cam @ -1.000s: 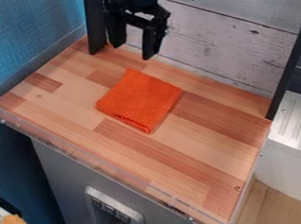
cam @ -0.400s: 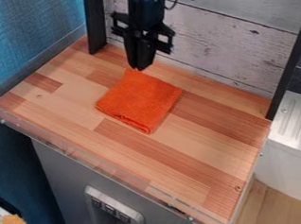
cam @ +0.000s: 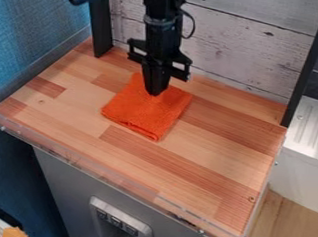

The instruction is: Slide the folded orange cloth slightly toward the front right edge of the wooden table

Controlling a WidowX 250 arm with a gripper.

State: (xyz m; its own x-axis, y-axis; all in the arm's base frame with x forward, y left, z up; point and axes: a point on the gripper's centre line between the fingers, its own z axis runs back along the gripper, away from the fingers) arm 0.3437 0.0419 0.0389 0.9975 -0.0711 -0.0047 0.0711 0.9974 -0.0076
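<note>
**Claw pointing down at orange cloth, fingers together**

Left to right:

- Blue wall [cam: 32,29] is running down the left side; black post [cam: 100,25] is standing at the desk's [cam: 206,158] back left corner.
- Folded orange cloth [cam: 143,113] is lying flat on the desk, left of its middle and toward the back. It's sitting at a slant, one corner pointing back and one toward the front edge, with layered folds showing along the near side.
- Arm [cam: 162,30] is coming in from the top edge and hanging close to vertical, wrist above the cloth's rear part, a cable [cam: 193,27] looping out on its right.
- Claw [cam: 155,93] is pointing nearly straight down, narrow, its fingers closed up against each other. Tips are overlapping the cloth's rear half; most of the cloth is showing in front of them, spreading out to both sides. Can't tell whether the tips are touching the fabric or pinching any of it.
- Whitewashed plank panel [cam: 242,42] is standing behind, along the desk's back edge.
- Second black post [cam: 308,63] is rising at the back right corner, white ribbed surface [cam: 314,126] lying just beyond it.
</note>
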